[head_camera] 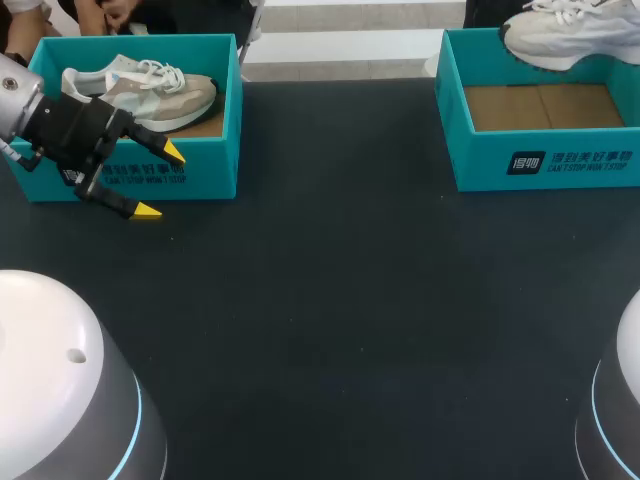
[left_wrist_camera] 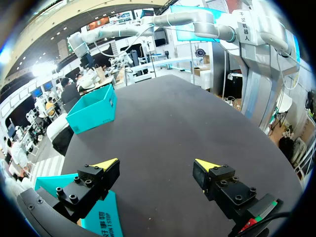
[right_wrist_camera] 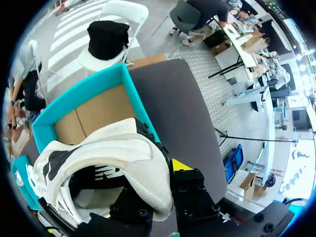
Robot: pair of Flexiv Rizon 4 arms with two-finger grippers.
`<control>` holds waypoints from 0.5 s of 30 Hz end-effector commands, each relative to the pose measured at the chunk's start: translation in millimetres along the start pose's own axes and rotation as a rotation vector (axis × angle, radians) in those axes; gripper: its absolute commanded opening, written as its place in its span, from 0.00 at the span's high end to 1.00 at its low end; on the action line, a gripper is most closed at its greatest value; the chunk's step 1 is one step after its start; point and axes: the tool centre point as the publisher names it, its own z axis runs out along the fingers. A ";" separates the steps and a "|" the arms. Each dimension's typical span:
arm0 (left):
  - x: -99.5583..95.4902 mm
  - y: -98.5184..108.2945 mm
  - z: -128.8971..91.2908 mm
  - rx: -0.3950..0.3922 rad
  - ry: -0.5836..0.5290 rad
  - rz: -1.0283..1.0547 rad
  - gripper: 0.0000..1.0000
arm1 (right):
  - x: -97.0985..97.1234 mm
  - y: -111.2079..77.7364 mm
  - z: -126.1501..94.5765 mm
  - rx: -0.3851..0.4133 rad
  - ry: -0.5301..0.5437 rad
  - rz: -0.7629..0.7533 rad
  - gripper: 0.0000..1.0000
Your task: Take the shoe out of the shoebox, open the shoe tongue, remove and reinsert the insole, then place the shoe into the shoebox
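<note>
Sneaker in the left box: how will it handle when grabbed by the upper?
Probably light: the sneaker looks like fabric on foam. The upper likely squashes when the open left gripper pinches it, while the thick sole stays stiff. Loose laces may snag the shoebox wall.

Two open teal cardboard shoeboxes sit on the one dark tabletop [head_camera: 330,300]: the far-left shoebox [head_camera: 210,170] and the far-right shoebox [head_camera: 480,160]. There are two sneakers: one grey-and-beige lace-up sneaker [head_camera: 150,92] at far left, one white lace-up sneaker [head_camera: 575,35] at far right.
</note>
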 end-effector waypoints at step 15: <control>0.5 -0.4 0.0 -0.003 0.001 0.000 0.00 | 20.6 -26.4 16.2 -0.041 0.019 -0.074 1.00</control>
